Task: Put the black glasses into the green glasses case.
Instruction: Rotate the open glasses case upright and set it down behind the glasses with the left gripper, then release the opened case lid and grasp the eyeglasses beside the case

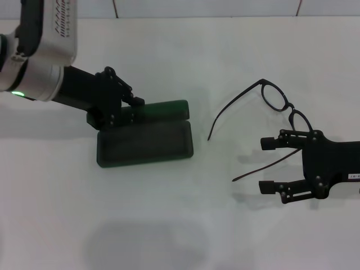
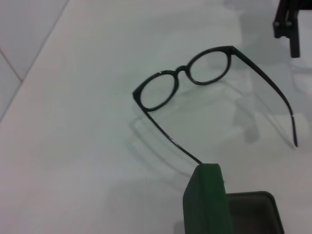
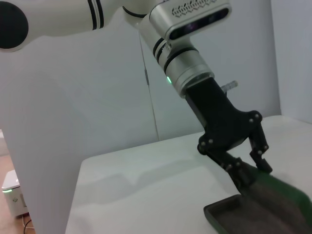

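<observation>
A white table (image 1: 169,225) fills the head view. Left of centre lies the dark green rectangular hard-shell glasses case (image 1: 145,145), open, its lid (image 1: 163,109) raised along the far edge. The left gripper (image 1: 125,107), black and jointed, sits at the lid's left end, its jaws closed on the lid edge, seemingly propping the case open. Right of centre, the thin black-framed glasses (image 1: 270,112) with rounded clear lenses rest on the table with both temple arms unfolded, well apart from the case. At the lower right, the right gripper (image 1: 267,165) hovers with its jaws spread wide, the nearer temple arm running between them, untouched as far as can be seen. To do this step well, the right gripper should probably close gently on the temple or bridge, lift without bending the slender frame, and carry it leftward over the open tray while the left gripper keeps the lid up. No readable writing appears on the case; the small label on the right arm is illegible.
</observation>
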Robot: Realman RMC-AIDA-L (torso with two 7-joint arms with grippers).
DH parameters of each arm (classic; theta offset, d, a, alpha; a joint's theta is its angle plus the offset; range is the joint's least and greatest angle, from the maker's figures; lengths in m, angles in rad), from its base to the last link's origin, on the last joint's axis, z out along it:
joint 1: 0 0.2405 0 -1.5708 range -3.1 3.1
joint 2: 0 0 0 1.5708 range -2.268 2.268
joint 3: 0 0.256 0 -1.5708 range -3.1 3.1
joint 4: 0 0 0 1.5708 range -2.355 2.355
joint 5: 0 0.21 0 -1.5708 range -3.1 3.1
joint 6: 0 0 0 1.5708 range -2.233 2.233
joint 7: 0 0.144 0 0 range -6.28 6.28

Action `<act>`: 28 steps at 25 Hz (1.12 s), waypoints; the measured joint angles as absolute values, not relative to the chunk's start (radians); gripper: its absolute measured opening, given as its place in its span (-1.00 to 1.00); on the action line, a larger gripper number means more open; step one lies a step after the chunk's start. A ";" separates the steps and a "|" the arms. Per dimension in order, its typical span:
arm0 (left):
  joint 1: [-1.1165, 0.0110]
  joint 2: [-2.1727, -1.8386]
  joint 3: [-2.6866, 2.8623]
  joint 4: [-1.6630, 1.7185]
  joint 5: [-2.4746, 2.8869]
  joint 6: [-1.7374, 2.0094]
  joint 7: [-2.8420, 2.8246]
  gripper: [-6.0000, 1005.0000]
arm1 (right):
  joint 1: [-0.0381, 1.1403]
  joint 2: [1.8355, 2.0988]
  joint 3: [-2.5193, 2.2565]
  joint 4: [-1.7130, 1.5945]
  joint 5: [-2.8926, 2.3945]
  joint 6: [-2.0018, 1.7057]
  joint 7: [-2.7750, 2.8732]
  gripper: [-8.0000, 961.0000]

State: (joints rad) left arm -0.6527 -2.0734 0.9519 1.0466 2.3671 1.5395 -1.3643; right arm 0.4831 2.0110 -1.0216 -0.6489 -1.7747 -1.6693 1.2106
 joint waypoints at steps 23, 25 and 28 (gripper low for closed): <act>-0.551 -2.084 0.977 1.173 2.193 1.553 -1.571 0.11 | 0.482 2.009 -1.009 -0.650 -1.765 -1.684 1.230 0.83; -0.537 -2.074 0.972 1.181 2.161 1.573 -1.666 0.24 | 0.483 2.004 -0.995 -0.657 -1.762 -1.688 1.278 0.82; -0.502 -2.062 0.962 1.154 2.106 1.614 -1.760 0.36 | 0.502 1.980 -0.955 -0.689 -1.766 -1.678 1.475 0.82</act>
State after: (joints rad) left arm -0.5020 -2.0621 0.9618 1.1539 2.1062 1.6142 -1.7603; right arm 0.5021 1.9800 -0.9551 -0.6887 -1.7659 -1.6782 1.4752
